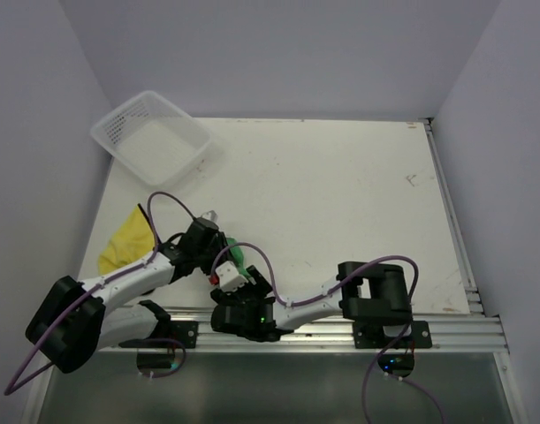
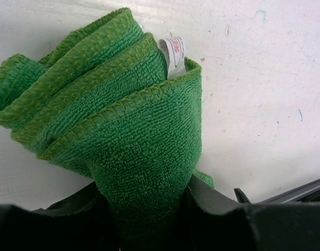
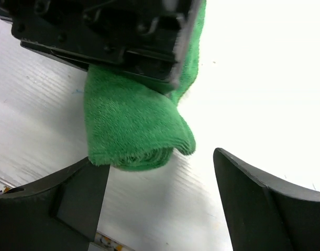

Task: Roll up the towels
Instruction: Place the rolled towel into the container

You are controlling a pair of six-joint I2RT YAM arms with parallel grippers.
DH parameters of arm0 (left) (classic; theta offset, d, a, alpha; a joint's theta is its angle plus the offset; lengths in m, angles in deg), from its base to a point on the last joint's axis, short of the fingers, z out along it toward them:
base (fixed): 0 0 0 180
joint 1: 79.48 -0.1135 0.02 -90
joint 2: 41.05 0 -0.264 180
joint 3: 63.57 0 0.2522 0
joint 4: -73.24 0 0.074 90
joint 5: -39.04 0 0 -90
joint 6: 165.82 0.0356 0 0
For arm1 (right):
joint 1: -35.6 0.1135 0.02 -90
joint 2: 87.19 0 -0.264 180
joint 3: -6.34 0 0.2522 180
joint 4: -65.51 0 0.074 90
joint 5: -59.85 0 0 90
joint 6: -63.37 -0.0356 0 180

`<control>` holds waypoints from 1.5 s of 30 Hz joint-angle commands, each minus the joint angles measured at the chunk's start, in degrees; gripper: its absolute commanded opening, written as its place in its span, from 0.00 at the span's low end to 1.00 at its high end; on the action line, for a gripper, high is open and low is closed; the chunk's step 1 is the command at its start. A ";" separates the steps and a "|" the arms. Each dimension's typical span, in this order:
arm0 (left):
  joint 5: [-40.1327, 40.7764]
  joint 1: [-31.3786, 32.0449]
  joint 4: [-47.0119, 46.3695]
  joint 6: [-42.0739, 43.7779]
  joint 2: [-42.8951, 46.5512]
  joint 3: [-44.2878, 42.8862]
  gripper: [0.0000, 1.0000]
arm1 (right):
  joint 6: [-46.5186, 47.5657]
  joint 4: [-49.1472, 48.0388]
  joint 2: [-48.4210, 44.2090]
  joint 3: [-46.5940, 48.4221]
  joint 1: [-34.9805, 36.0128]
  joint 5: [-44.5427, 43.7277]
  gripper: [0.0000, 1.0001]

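Pinching the green towel (image 2: pixel 123 120) low in its bundle, the left gripper (image 2: pixel 144 209) is clamping narrow on the cloth. The folded layers are fanning up and away from its fingers, and a white label (image 2: pixel 173 52) is poking out of the far fold.

Facing it, the right gripper (image 3: pixel 160 193) is standing wide and gripping nothing. The towel's loose rolled end is pointing into the gap between its fingers, sitting closer to one finger than the other; contact on the closer side is too hard to call.

I am judging the bundle's long axis as running from the left gripper's hold toward the right gripper's gap, and the right arm as having just let go of the free end.

Both grippers are meeting over the table (image 1: pixel 340 203), well apart from the basket (image 1: pixel 119 159), on its side toward the arm bases. Nearer the basket than the green one, on that same side, the yellow towel (image 1: pixel 128 238) is lying unrolled beside the left arm, with neither gripper on it.

The green one is looking partly rolled, the yellow one not yet begun.
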 commanded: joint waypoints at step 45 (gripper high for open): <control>26.57 -33.31 26.55 38.92 -56.28 -96.46 0.38 | -13.12 7.16 -43.55 -29.90 -9.79 4.94 0.85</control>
